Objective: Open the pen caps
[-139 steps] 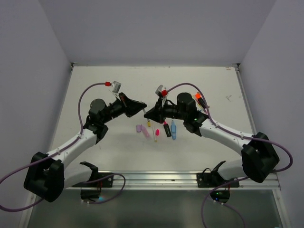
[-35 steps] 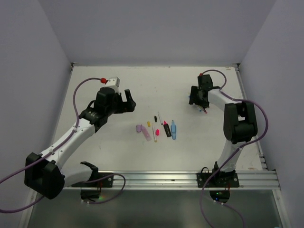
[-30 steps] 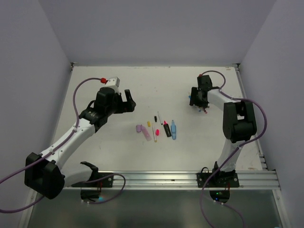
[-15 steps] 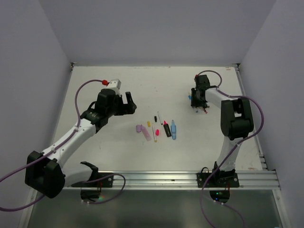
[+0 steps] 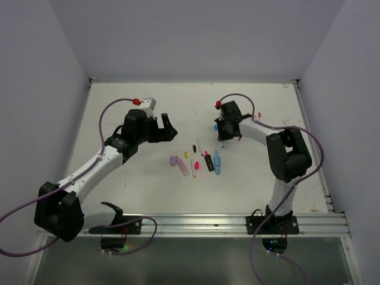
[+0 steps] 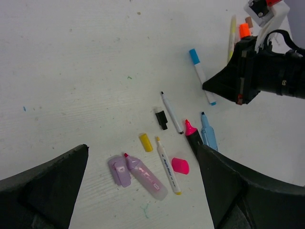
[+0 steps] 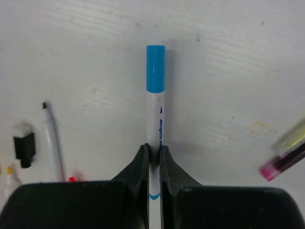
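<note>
The right gripper point(image 7: 153, 151) is pinched shut on the white barrel of a thin pen point(image 7: 155, 119) that lies flat on the table point(image 7: 228, 57), in the centre of the right wrist view. The grip sits low on the barrel, so the blue cap point(image 7: 155, 67) at the far end pokes out free toward the top of the frame. It is on the pen and not yet pulled. That looks deliberate: one arm anchors the body and leaves the cap bare for the other to take.

The left gripper point(image 5: 170, 128) is spread wide and carries nothing. In the overhead view it hangs left of centre, turned toward the pens. In its own wrist view its two dark fingers point(image 6: 47, 191) fill the lower corners, with the work area between them and the gripped pen right of centre in the upper half.

The lower centre of that view seems to hold the finished work: a lilac cap point(image 6: 119, 171) just beside its highlighter point(image 6: 147, 177), a yellow cap point(image 6: 146, 142), a pink cap point(image 6: 180, 165) and a black cap point(image 6: 161, 118), each loose near a bare-tipped pen. They lie grouped together, apart from the gripped pen. At the top right an orange cap point(image 6: 244, 29) and a yellow pen point(image 6: 232, 36) lie behind the right arm, too small to judge.

The next move probably calls for the left gripper to close on the blue cap and pull straight along the barrel — a skewed pull could twist the pen loose.
</note>
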You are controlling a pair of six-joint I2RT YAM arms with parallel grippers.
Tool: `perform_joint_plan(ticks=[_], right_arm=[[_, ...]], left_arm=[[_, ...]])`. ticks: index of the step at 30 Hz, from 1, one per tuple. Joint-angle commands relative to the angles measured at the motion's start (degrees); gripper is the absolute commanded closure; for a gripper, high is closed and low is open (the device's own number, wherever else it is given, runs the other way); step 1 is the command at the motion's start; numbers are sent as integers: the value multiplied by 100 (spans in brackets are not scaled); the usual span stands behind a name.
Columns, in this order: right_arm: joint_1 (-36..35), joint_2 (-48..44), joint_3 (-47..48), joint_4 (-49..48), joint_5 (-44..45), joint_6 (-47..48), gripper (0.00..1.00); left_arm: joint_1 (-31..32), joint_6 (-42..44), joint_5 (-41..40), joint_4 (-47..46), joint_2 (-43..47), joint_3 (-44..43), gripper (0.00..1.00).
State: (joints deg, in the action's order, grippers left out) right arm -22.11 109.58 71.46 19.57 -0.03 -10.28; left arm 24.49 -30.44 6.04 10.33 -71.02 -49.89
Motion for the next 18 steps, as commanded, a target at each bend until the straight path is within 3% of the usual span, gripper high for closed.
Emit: perform_joint_plan(ticks=[1,10,18], right_arm=[[-275,-954,-404,-682,-550,-263,100],[-1198,-2422,-1591,-2352,-1051,-641,100],[-1709,-2740,-1899,-2959,-981,-633,100]], left_arm=[[-23,-252,432,-627,-104,-74,2],[135,-709,863,-1445,-544,-293,10],[469,-964,626,-1744,-843,-487,19]])
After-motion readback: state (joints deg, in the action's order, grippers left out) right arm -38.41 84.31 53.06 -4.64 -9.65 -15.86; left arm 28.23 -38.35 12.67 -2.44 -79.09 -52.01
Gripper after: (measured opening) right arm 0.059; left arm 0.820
